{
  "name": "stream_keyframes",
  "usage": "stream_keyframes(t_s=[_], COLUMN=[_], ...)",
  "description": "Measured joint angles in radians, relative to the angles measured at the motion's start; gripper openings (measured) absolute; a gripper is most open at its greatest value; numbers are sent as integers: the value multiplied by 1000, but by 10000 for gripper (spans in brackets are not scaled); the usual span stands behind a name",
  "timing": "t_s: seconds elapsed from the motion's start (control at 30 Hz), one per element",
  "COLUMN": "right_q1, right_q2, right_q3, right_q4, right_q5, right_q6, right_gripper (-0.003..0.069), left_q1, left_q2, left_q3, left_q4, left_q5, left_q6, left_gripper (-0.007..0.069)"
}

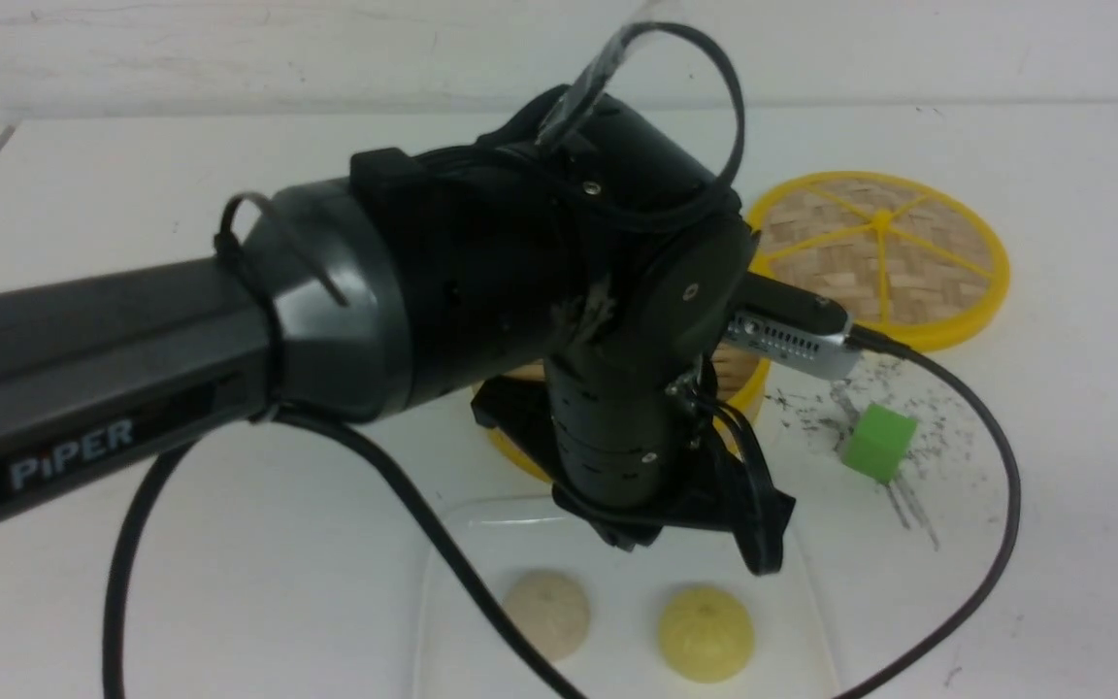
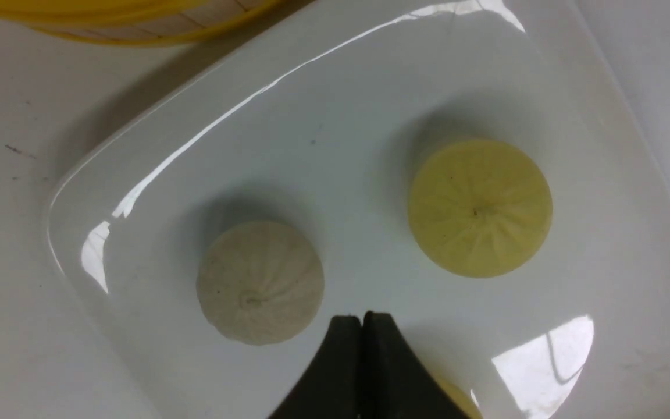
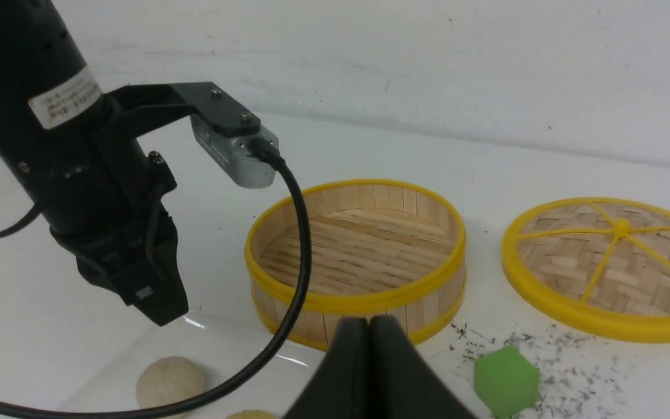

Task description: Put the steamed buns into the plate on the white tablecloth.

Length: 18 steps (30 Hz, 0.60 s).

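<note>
The white plate (image 1: 622,582) lies on the white tablecloth (image 1: 258,563) at the near middle. A beige-white bun (image 1: 547,614) and a pale yellow bun (image 1: 705,631) sit in it, apart. In the left wrist view the plate (image 2: 312,145) holds the beige bun (image 2: 259,282), the yellow bun (image 2: 480,206) and a sliver of another pale yellow bun (image 2: 457,402), mostly hidden by my fingers. My left gripper (image 1: 761,555) (image 2: 362,319) is shut and empty, hovering above the plate. My right gripper (image 3: 368,321) is shut and empty; it is out of the front view.
The round yellow-rimmed bamboo steamer (image 3: 358,256) stands empty just beyond the plate, half hidden by my left arm in the front view (image 1: 751,381). Its woven lid (image 1: 884,257) lies flat at the far right. A green cube (image 1: 877,443) sits among black scuffs right of the steamer.
</note>
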<state>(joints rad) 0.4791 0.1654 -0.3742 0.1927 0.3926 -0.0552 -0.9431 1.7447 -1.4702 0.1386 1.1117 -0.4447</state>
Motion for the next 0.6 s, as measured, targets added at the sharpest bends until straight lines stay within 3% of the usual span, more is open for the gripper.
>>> stream_keyframes(t_s=[0.6], right_q1=[-35], right_q2=[-46], right_q3=[64], right_q4=[-23], right_q5=[-20], right_q6=[0], right_gripper=[0], left_q1=[0], left_q2=[0], left_q3=[0], left_q4=[5], left_q5=[0], left_q6=[0], left_gripper=[20])
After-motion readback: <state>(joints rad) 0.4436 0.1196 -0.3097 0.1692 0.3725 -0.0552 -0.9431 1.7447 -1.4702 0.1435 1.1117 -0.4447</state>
